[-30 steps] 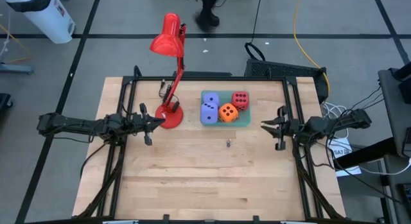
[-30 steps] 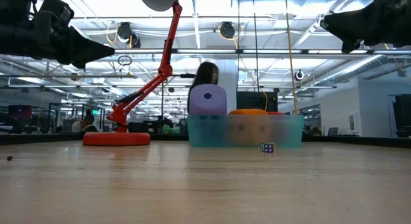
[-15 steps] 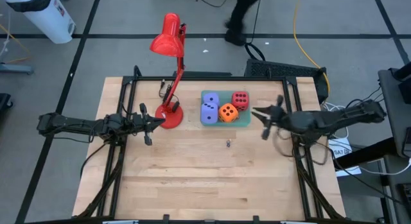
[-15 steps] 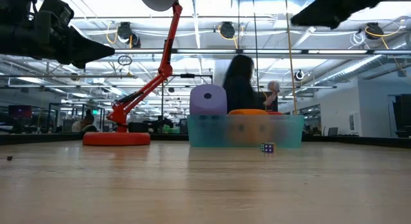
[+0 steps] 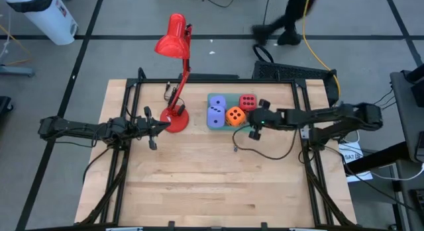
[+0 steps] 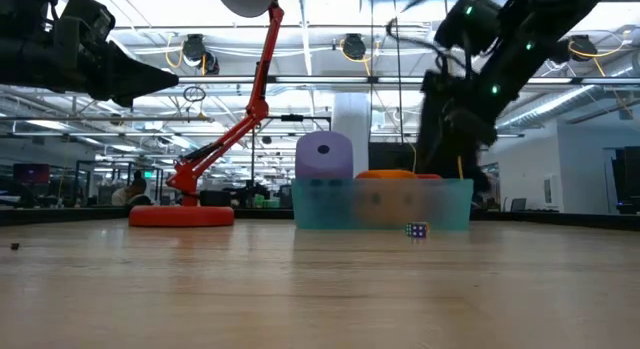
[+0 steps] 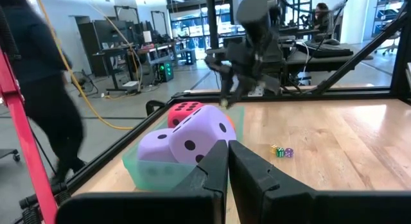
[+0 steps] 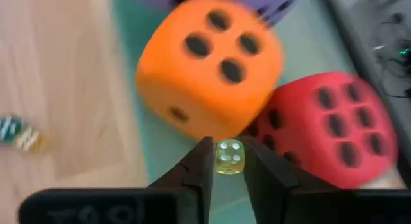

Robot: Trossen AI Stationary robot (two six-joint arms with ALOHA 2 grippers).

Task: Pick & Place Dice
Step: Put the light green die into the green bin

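Observation:
A teal tray [image 5: 254,126] holds the big soft dice: two lavender-blue [image 5: 216,112], one orange [image 5: 235,115], one red [image 5: 248,102], resting on its floor. My right gripper [image 5: 254,130] reaches over the tray's near right corner and is shut on a tiny yellow die [image 8: 229,156], just in front of the orange die [image 8: 209,63] and the red die [image 8: 331,128]. More tiny dice [image 5: 235,148] lie on the wood near the tray. My left gripper [image 5: 154,128], shut and empty, waits beside the lamp base at the table's left. My right gripper pinches the tiny yellow die [image 8: 229,156] between its two fingertips [image 8: 204,161], one on each opposite face. The die is lifted clear, above the tray's teal floor [image 8: 167,153], close to the lower edges of the orange and red dice.
A red desk lamp stands with its base [image 5: 175,118] left of the tray, its arm leaning toward the far edge. Black frame rails [image 5: 301,105] line the table's sides. A cable [image 5: 265,151] droops onto the wood under my right arm. Bare wood [image 5: 212,184] fills the near half.
My right arm has swung from the table's right edge leftward toward the tray and come down, so its gripper now sits over the tray's near right corner. A person has walked across the room beyond the far edge.

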